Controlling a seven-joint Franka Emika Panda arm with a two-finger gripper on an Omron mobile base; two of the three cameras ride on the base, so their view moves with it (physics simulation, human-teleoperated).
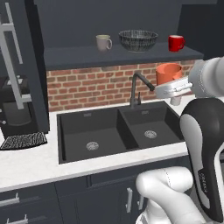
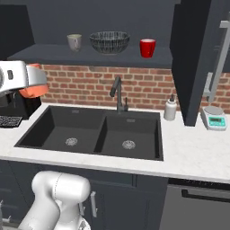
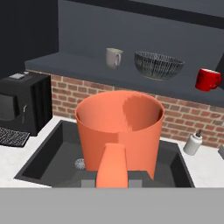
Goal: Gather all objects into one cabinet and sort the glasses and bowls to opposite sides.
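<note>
Orange cup (image 3: 119, 131) is clamped between the fingers (image 3: 112, 180), upright, mouth open upward, at the centre of the hand view; it shows at right of centre in the left base view, in front of the brick wall. On the cabinet shelf (image 1: 78, 56), upper frame, left to right: beige mug (image 1: 103, 43), patterned bowl (image 1: 138, 40), red mug (image 1: 176, 43), all upright and apart from each other. Cabinet door (image 2: 220, 58) stands open at the upper right of the right base view. Below, black double sink (image 2: 94, 132) set in the white tabletop (image 2: 193, 157).
</note>
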